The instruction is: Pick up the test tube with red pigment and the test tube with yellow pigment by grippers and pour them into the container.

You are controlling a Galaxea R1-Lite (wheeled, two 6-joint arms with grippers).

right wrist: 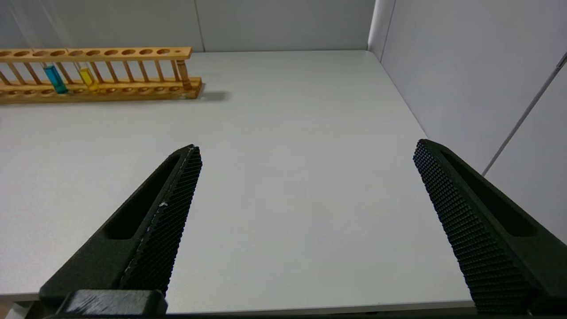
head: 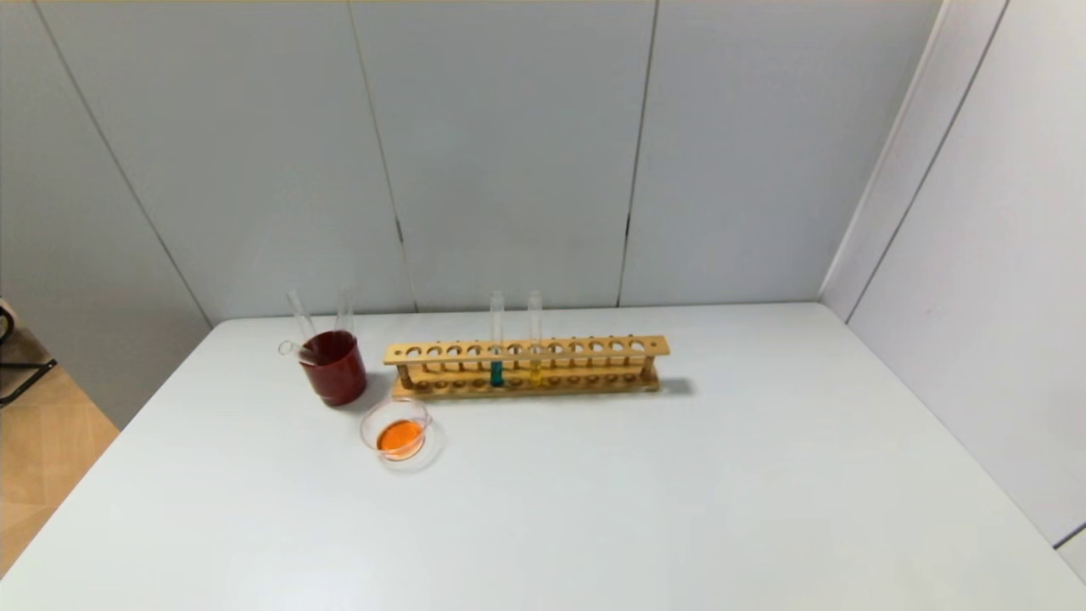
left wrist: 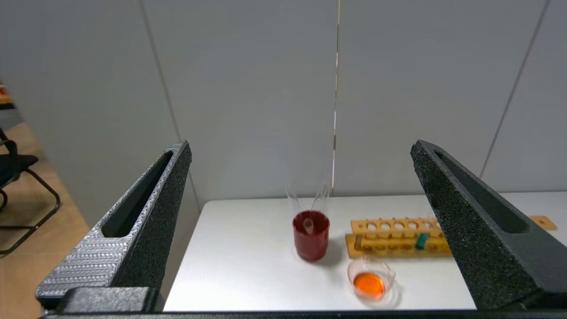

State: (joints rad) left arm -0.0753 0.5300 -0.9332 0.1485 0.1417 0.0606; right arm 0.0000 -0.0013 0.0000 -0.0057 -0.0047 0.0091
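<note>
The container (head: 370,424), a small clear glass dish, holds orange liquid and stands in front of the rack's left end; it also shows in the left wrist view (left wrist: 390,271). A tube with yellow liquid (head: 534,348) stands in the wooden rack (head: 594,348), also in the right wrist view (right wrist: 88,79). No tube with red liquid shows. Several empty clear tubes (head: 299,314) lean in the dark red cup (head: 334,367). My left gripper (left wrist: 301,146) is open and empty, back off the table's left front. My right gripper (right wrist: 306,146) is open and empty over the table's right front edge. Neither shows in the head view.
A tube with teal liquid (head: 496,352) stands in the rack just left of the yellow one. The red cup is left of the rack, behind the dish. Grey walls close the table's back and right side. A chair (left wrist: 17,177) stands on the floor to the left.
</note>
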